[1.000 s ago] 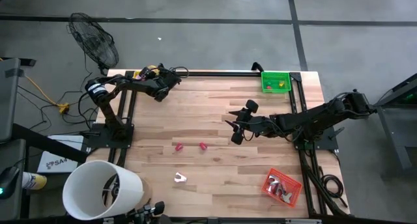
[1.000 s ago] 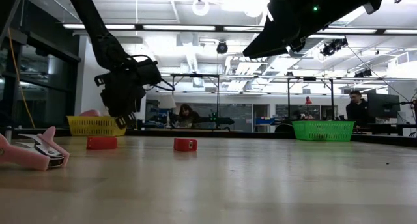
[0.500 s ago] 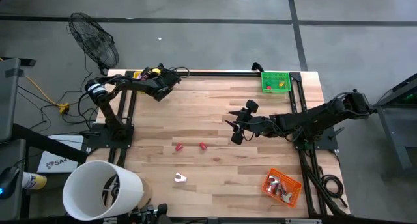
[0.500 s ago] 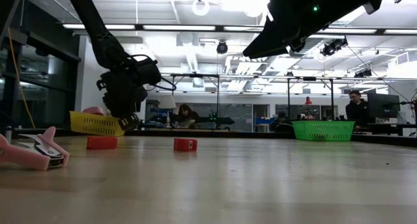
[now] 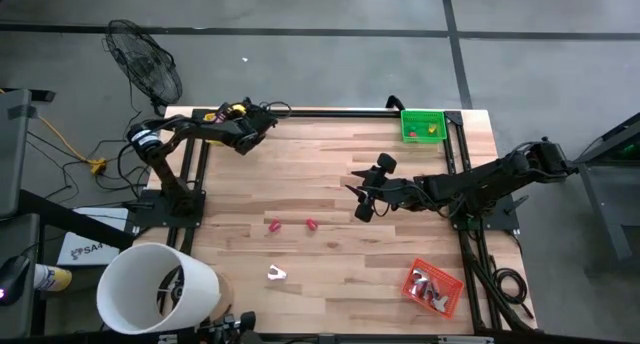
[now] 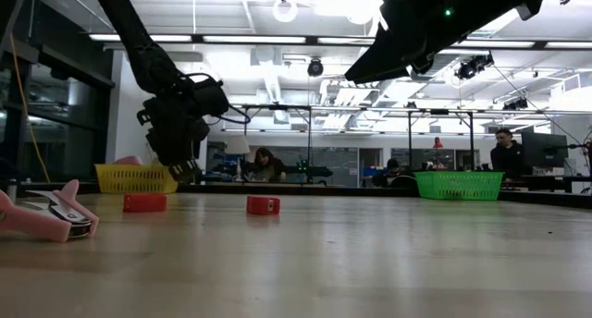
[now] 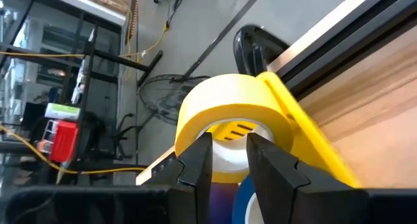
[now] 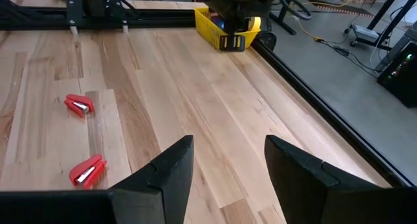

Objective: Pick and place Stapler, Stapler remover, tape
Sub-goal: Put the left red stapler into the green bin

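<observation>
A yellow tape roll (image 7: 228, 110) hangs over the yellow basket (image 6: 134, 177) at the table's far left corner, with my left gripper (image 7: 225, 155) shut on it; the high view shows the roll (image 5: 232, 111) there too. Two red staplers (image 8: 78, 105) (image 8: 86, 172) lie flat mid-table. A pink stapler remover (image 6: 46, 216) lies near the front edge. My right gripper (image 5: 360, 196) hovers open above the table's middle, right of the staplers, with nothing between its fingers. My left gripper has the tape roll by the near part of its ring (image 7: 225, 136), one finger (image 7: 195, 162) on each side of that spot. The fingers hide the exact contact. They come slanting down from the table's near side. The roll is lifted clear, just above the basket's rim (image 7: 293, 126).
A green basket (image 5: 422, 124) stands at the far right corner and an orange basket (image 5: 432, 287) with items at the near right. A white bucket (image 5: 155, 289) sits off the near left corner. Bare wood lies between the staplers and my right gripper.
My left gripper has barely moved over the yellow basket while keeping its hold on the tape. In the low view the basket tilted for a moment and sits level again. My right gripper has kept still.
</observation>
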`<state>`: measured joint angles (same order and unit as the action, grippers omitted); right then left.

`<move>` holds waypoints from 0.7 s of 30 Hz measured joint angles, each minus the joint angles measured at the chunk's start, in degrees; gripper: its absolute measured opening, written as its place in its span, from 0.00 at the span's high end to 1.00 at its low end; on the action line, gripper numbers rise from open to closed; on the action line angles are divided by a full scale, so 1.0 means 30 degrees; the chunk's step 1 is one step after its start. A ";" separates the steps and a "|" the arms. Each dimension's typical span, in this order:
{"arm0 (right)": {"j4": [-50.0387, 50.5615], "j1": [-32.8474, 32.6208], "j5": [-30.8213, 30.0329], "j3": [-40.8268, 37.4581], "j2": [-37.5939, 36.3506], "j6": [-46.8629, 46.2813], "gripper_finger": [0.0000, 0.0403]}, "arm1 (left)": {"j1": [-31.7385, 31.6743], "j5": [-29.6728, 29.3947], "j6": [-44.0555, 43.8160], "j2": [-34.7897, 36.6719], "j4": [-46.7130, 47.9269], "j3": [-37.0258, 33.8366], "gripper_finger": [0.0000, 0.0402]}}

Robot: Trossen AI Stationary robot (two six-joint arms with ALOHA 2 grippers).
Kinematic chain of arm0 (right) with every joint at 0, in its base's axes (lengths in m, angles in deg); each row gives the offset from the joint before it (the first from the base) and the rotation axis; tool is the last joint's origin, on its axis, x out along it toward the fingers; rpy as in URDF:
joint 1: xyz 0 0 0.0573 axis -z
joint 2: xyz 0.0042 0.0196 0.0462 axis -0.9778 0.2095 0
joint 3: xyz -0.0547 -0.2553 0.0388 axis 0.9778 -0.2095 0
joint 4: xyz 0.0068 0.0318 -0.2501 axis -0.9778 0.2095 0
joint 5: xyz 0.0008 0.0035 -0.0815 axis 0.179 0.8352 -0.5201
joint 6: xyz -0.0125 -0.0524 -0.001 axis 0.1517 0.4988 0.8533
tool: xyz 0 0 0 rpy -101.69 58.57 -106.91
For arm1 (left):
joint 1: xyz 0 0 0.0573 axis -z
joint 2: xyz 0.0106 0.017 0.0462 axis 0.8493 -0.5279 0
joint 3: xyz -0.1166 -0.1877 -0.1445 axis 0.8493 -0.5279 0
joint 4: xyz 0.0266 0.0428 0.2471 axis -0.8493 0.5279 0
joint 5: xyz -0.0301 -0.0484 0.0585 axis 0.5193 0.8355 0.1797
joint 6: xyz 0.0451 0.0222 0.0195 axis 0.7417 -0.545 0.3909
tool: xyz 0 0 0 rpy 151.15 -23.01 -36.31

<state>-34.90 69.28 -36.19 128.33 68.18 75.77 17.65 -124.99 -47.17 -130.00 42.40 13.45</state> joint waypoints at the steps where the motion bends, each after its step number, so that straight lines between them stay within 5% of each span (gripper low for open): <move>1: 0.0043 0.0000 -0.0005 0.0000 0.0002 0.0000 0.55 | 0.0013 0.0098 0.0000 0.0089 -0.0034 0.0007 0.77; 21: 0.0668 0.0000 0.0010 -0.0015 -0.0002 -0.0306 0.55 | 0.0166 0.1380 -0.0364 0.0719 0.1270 0.0022 0.77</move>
<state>-32.90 69.28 -36.16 128.29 68.18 74.86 18.15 -120.85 -48.26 -127.84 46.21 13.52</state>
